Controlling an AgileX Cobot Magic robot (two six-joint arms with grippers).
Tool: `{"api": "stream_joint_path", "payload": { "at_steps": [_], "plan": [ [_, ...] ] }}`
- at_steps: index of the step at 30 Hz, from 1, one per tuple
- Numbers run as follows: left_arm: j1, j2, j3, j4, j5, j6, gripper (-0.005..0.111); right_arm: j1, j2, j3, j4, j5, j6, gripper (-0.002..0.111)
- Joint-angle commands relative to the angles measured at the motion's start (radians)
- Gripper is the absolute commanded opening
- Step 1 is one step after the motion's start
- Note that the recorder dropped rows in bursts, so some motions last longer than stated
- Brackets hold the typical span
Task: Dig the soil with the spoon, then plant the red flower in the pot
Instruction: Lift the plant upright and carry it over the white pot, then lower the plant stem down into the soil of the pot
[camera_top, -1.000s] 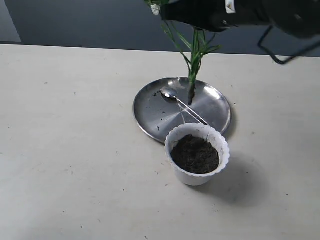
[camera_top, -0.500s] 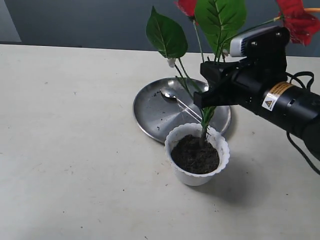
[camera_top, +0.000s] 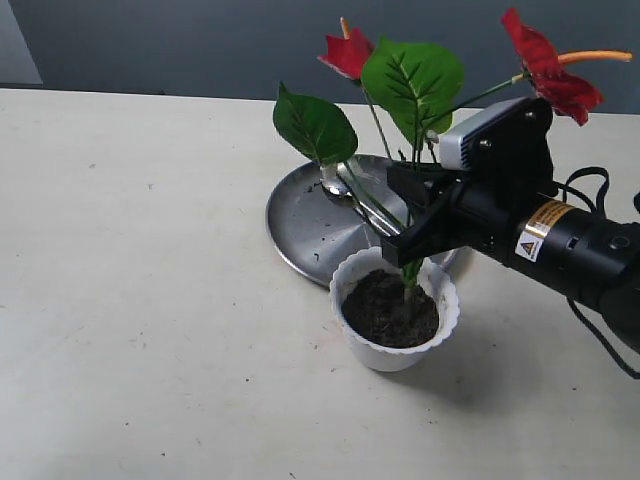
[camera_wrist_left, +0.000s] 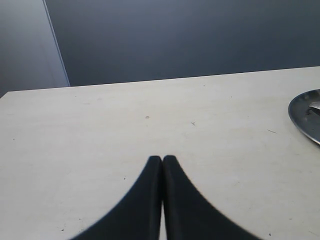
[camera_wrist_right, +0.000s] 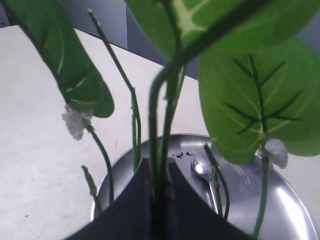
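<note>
My right gripper (camera_top: 408, 243) is shut on the green stems of the red flower (camera_top: 349, 54), just above the white pot (camera_top: 384, 355). The stem base goes down into the dark soil (camera_top: 380, 305) just right of the pot's centre. The blooms and leaves stand upright above the arm. In the right wrist view the stems (camera_wrist_right: 159, 150) run between the gripper (camera_wrist_right: 159, 172) fingers. The spoon (camera_top: 336, 184) lies on the steel plate (camera_top: 305, 225) behind the pot, partly hidden by stems. My left gripper (camera_wrist_left: 162, 160) is shut and empty over bare table.
The steel plate (camera_wrist_right: 285, 205) holds the spoon (camera_wrist_right: 202, 169) and a few soil crumbs. Its rim (camera_wrist_left: 302, 114) shows at the edge of the left wrist view. The pale table (camera_top: 150, 300) stretches left of the pot. A dark wall stands behind.
The right arm has come down and toward the pot with the flower. The stem base has moved from above the plate into the soil.
</note>
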Motion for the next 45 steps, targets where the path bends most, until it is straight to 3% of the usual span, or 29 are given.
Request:
{"api": "stream_joint_path", "payload": {
  "at_steps": [1,13,18,31,45],
  "plan": [
    [0.007,-0.001,-0.002,-0.002,-0.009,-0.003,0.001,-0.004,0.038,0.005,-0.026,-0.099,0.014,0.0],
    [0.007,-0.001,-0.002,-0.002,-0.009,-0.003,0.001,-0.004,0.131,0.005,-0.059,-0.056,0.033,0.0],
    [0.007,-0.001,-0.002,-0.002,-0.009,-0.003,0.001,-0.004,0.136,0.005,-0.185,-0.014,0.201,0.0],
    [0.007,-0.001,-0.002,-0.002,-0.009,-0.003,0.001,-0.004,0.136,0.005,-0.185,0.175,0.202,0.0],
    [0.007,-0.001,-0.002,-0.002,-0.009,-0.003,0.001,-0.004,0.136,0.005,-0.267,0.176,0.202,0.0]
  ]
}}
